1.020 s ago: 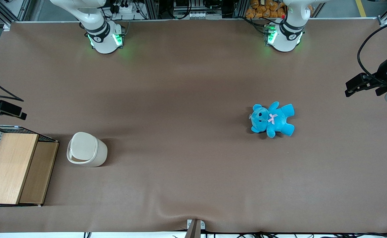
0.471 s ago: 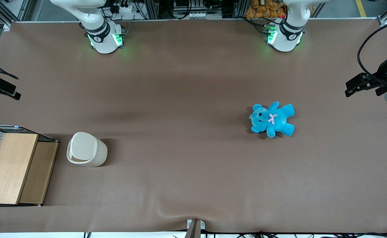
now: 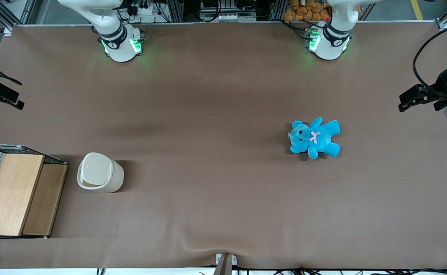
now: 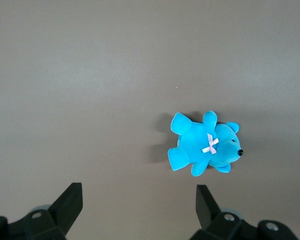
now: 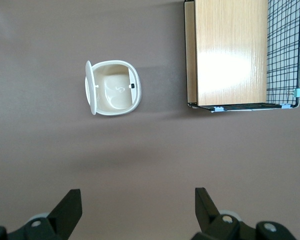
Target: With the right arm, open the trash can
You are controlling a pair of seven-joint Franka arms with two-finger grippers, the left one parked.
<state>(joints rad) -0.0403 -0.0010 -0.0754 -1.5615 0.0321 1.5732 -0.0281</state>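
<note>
Gripper (image 5: 135, 210) of right arm (image 3: 109, 28) wide open, holding nothing, both black fingers (image 5: 70, 207) spread far apart. Hanging high over brown table (image 3: 216, 95) at working arm's end, well apart from trash can (image 5: 112, 87) and above it. Trash can upright on table, lid (image 5: 91, 88) flipped up on its edge, cream inside visible from above. Just beside trash can, wooden box (image 5: 230, 52) with wire mesh side (image 5: 282, 50), also below gripper. Far from gripper, toward parked arm's end: blue teddy bear (image 3: 314, 138) with pink bow, lying on its back
</note>
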